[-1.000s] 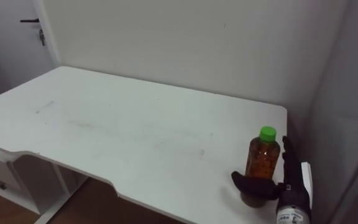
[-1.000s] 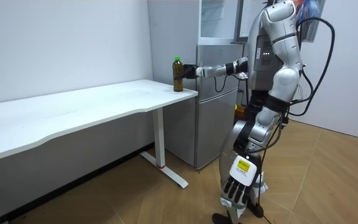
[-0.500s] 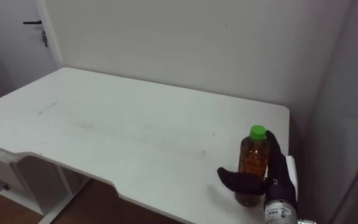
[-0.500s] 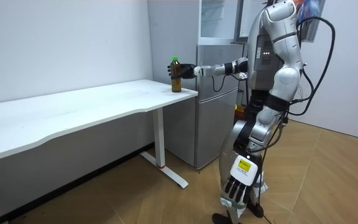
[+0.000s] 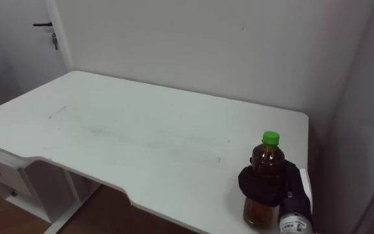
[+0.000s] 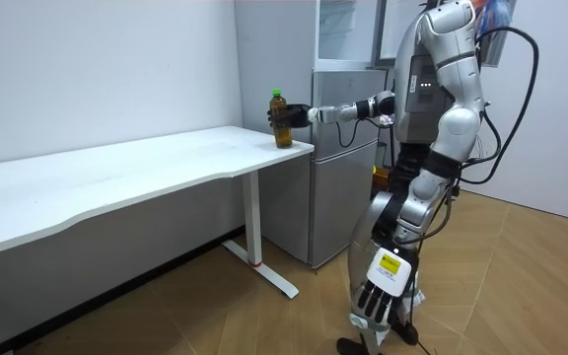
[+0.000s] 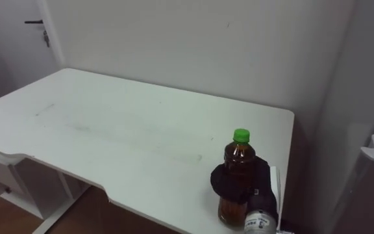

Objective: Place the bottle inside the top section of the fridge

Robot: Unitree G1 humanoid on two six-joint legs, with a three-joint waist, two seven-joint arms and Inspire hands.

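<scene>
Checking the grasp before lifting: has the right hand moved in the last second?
Yes. The right hand has shifted toward the room view's left, away from the fridge, and now wraps the bottle on the table.

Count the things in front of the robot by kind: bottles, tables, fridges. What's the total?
Bottles: 1, the bottle gripped by the right hand.
Tables: 1, the white table.
Fridges: 1, the fridge beside the table.
Total: 3.

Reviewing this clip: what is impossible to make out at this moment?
- Middle of the bottle: eye views, covered by the right hand, fingers curled round it.
- Whether its base touches the table: too small in the room view.
- Upper part of the fridge: room view, cut off by the top edge.
</scene>
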